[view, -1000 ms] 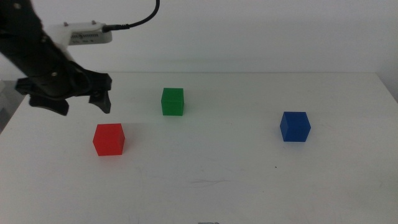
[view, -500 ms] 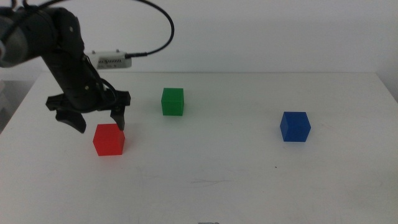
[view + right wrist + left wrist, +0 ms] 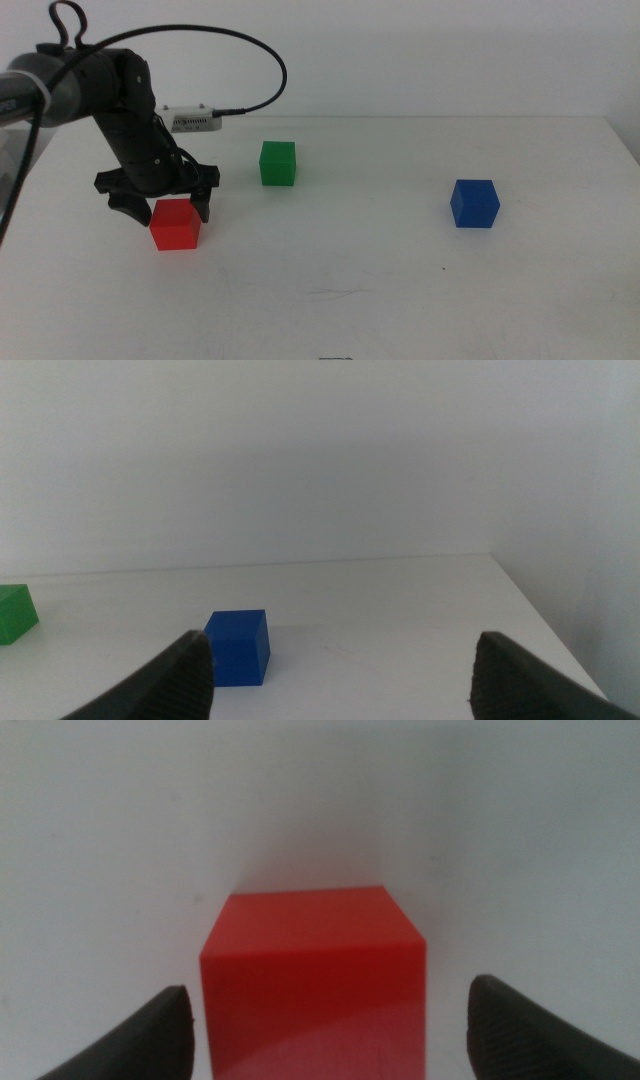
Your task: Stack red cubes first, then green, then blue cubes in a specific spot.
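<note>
Red cube (image 3: 175, 223), matte and plain-faced, sits between the left gripper's (image 3: 168, 207) wide-open, empty jaws.

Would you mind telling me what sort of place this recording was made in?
Probably a robotics lab bench: a bare white table against a plain wall, holding only a red cube, green cube and blue cube, with the left gripper open around the red one.

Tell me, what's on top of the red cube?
Nothing rests on the red cube. The left gripper hangs over it, fingers open on either side. They don't touch it.
</note>
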Controlling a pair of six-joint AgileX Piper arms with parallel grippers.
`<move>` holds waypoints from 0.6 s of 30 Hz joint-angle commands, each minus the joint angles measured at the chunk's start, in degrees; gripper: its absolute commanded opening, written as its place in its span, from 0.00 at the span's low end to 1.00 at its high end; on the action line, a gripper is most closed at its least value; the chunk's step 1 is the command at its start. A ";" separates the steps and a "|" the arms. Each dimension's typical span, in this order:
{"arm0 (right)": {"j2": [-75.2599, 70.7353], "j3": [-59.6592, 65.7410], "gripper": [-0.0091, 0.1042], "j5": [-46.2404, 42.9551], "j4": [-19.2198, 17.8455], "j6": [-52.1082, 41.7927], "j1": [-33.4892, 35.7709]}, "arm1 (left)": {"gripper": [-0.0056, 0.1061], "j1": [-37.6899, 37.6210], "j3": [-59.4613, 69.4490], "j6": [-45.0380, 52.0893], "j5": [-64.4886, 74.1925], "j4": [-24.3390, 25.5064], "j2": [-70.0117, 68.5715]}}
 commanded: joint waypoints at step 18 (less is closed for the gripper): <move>0.70 -1.00 0.67 -4.11 -0.53 -0.69 -0.39 | 0.24 -0.63 -1.62 -4.88 1.83 0.70 -2.47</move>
